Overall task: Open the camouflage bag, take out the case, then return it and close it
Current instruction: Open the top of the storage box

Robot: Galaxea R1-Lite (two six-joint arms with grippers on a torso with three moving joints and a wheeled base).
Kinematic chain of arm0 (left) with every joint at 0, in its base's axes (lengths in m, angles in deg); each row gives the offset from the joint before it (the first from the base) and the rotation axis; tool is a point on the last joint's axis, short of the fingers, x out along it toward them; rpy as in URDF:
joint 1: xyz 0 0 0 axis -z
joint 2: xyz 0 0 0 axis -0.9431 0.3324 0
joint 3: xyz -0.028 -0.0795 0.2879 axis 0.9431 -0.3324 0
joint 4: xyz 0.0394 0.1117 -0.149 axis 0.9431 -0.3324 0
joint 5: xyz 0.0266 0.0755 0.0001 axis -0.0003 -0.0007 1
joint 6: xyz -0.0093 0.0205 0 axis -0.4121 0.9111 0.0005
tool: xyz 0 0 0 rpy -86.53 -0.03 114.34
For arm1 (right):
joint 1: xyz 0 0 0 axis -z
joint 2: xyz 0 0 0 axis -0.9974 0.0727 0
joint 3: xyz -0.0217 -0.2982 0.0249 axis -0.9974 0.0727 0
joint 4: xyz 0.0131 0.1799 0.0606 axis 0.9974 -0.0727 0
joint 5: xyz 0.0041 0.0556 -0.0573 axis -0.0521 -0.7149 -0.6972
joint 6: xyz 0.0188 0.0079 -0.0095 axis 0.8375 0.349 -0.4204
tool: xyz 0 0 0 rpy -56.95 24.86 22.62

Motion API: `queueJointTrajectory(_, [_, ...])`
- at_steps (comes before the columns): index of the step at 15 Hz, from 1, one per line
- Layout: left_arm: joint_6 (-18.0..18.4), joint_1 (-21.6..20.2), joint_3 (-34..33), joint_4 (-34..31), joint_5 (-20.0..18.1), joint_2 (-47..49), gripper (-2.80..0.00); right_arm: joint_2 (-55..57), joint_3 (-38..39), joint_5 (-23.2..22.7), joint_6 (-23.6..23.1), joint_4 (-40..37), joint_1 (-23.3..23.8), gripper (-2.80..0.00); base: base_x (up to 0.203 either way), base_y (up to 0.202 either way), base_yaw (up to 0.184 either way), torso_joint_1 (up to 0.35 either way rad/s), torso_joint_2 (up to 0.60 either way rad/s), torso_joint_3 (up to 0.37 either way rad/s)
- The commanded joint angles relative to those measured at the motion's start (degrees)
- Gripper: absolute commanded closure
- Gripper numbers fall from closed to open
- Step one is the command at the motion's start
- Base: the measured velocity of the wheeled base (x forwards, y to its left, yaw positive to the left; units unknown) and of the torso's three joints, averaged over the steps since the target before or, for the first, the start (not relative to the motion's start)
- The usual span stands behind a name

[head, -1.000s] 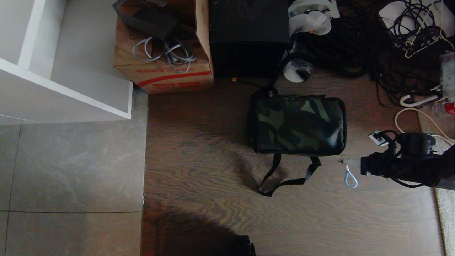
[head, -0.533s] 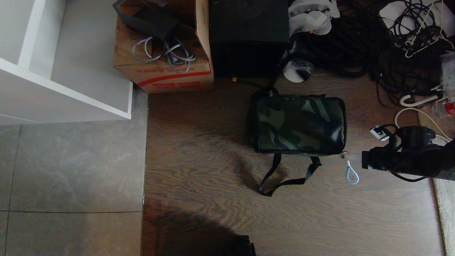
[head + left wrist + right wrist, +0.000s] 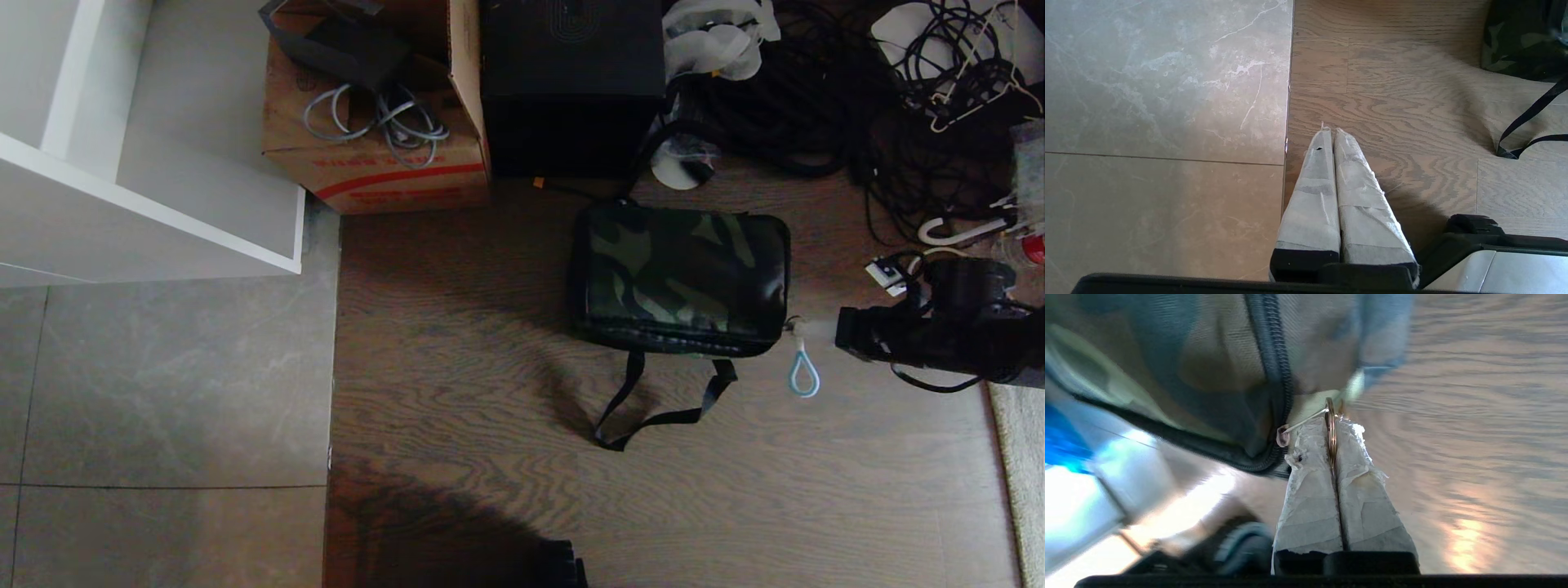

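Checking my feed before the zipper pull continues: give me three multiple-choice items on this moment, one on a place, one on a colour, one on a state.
1. The black box stands where?
A. beside the cardboard carton
B. on the grey tiles
C. on the bag

2. Colour of the loop hanging at the bag's corner?
A. red
B. light blue
C. yellow

3. The right gripper is
A. open
B. shut on nothing
C. shut on the zipper ring

Key: A, black box adjoins cardboard carton; B, loop by camouflage bag; C, right gripper pinches zipper ring.
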Motion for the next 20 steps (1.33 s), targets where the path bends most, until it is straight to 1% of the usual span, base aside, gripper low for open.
queueJointTrajectory(1, [0.0, 0.0, 0.0, 0.0, 0.0, 0.0, 0.0, -2.1, 0.0, -0.5, 2.9, 0.2, -0.2, 0.0, 0.0, 0.0, 0.0, 0.0, 0.0, 0.0])
queueJointTrajectory(4, [0.0, 0.0, -0.1, 0.0, 0.0, 0.0, 0.0, -2.3, -0.3, -3.1, 3.3, 0.3, 0.0, 0.0, 0.0, 0.0, 0.0, 0.0, 0.0, 0.0])
queueJointTrajectory(15, [0.1, 0.0, -0.1, 0.0, 0.0, 0.0, 0.0, 0.9, -7.6, -3.3, 4.0, 0.7, 2.4, 0.0, 0.0, 0.0, 0.0, 0.0, 0.0, 0.0])
queueJointTrajectory(16, [0.0, 0.0, -0.1, 0.0, 0.0, 0.0, 0.0, 0.9, -8.9, -3.3, 6.2, 0.6, 2.4, 0.0, 0.0, 0.0, 0.0, 0.0, 0.0, 0.0])
queueJointTrajectory(17, [0.0, 0.0, 0.0, 0.0, 0.0, 0.0, 0.0, 0.9, -10.1, -3.3, 9.3, 0.7, 2.4, 0.0, 0.0, 0.0, 0.0, 0.0, 0.0, 0.0])
queueJointTrajectory(19, [0.0, 0.0, -0.1, 0.0, 0.0, 0.0, 0.0, 0.8, -12.3, -3.3, 16.8, 0.8, 2.3, 0.0, 0.0, 0.0, 0.0, 0.0, 0.0, 0.0])
queueJointTrajectory(20, [0.0, 0.0, -0.1, 0.0, 0.0, 0.0, 0.0, 0.7, -13.2, -3.3, 19.8, 0.9, 2.1, 0.0, 0.0, 0.0, 0.0, 0.0, 0.0, 0.0])
